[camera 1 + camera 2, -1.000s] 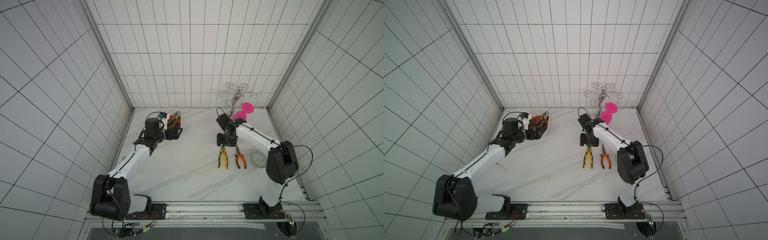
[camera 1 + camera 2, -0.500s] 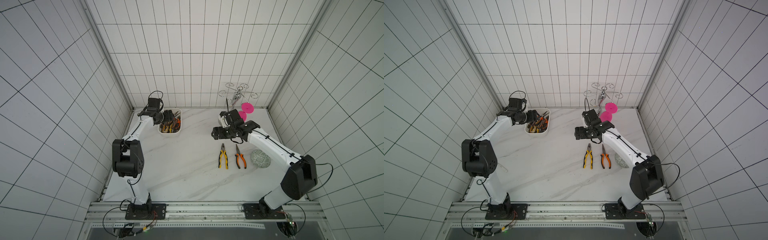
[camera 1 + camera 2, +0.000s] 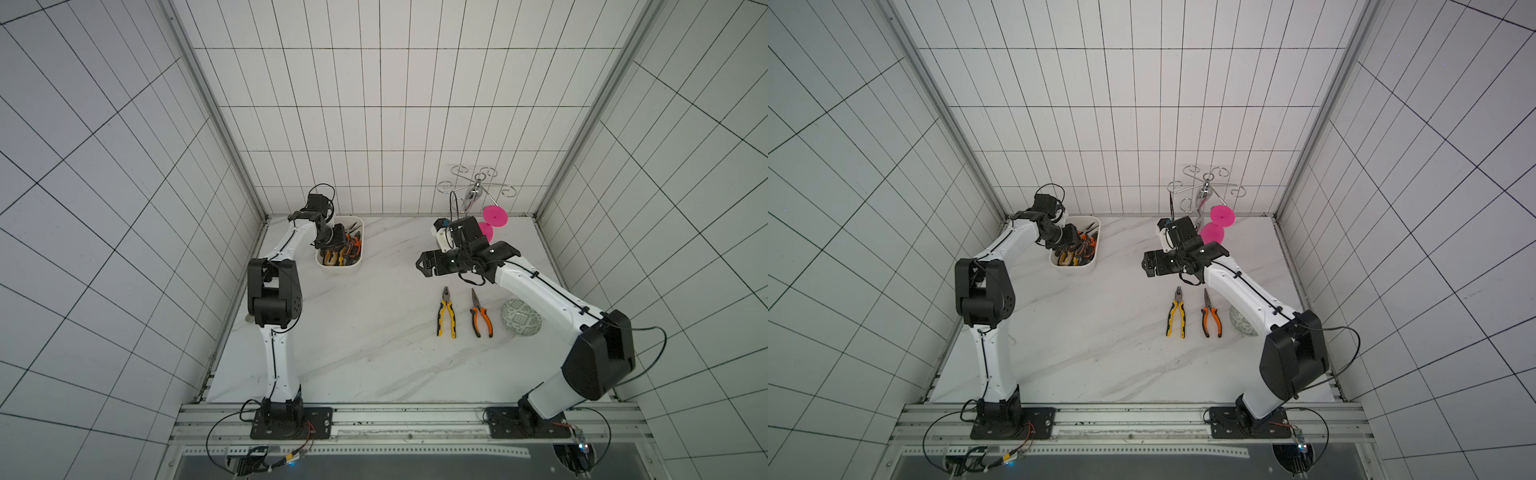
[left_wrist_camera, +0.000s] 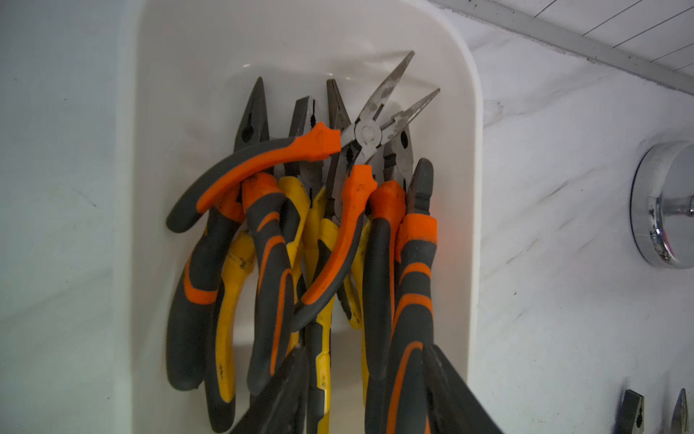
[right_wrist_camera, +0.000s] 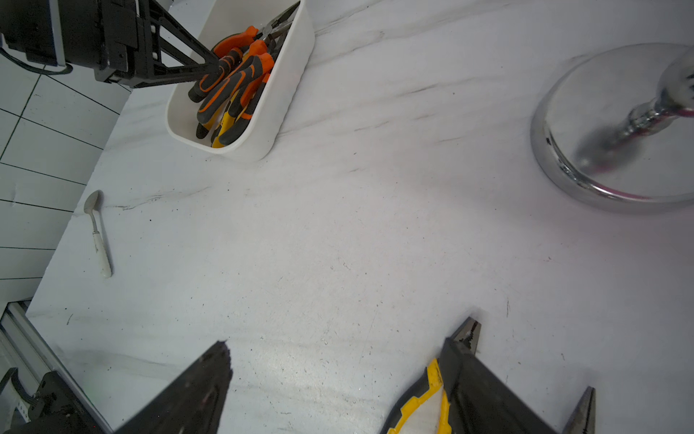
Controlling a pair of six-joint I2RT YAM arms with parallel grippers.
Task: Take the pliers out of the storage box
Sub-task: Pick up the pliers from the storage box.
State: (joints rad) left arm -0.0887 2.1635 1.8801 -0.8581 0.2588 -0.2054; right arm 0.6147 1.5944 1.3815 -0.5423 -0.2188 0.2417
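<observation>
The white storage box [image 3: 338, 270] [image 3: 1073, 268] stands at the back left and holds several pliers [image 4: 270, 233] with orange-and-black or yellow-and-black handles. My left gripper [image 4: 364, 349] [image 3: 338, 245] reaches into it, its jaws drawn in onto the handle ends of orange-and-black pliers [image 5: 225, 65]. Two more pliers lie on the table: a yellow-and-black pair [image 3: 446, 311] [image 3: 1176, 313] and an orange-and-black long-nosed pair [image 3: 480, 316] [image 3: 1210, 316]. My right gripper [image 5: 335, 342] [image 3: 424, 264] hovers open and holds nothing, just beyond the yellow pair's nose.
A round green patterned disc [image 3: 521, 318] lies right of the two laid-out pliers. A chrome wire stand [image 3: 476, 191] with a wide base [image 5: 601, 131] and a pink goblet [image 3: 494, 216] stand at the back right. A spoon [image 5: 97, 233] lies near the table's left edge.
My left gripper has sunk among the handles in the box and its jaws have narrowed. My right gripper has opened wider and drawn up and leftward from the yellow pliers, which stay on the table.
</observation>
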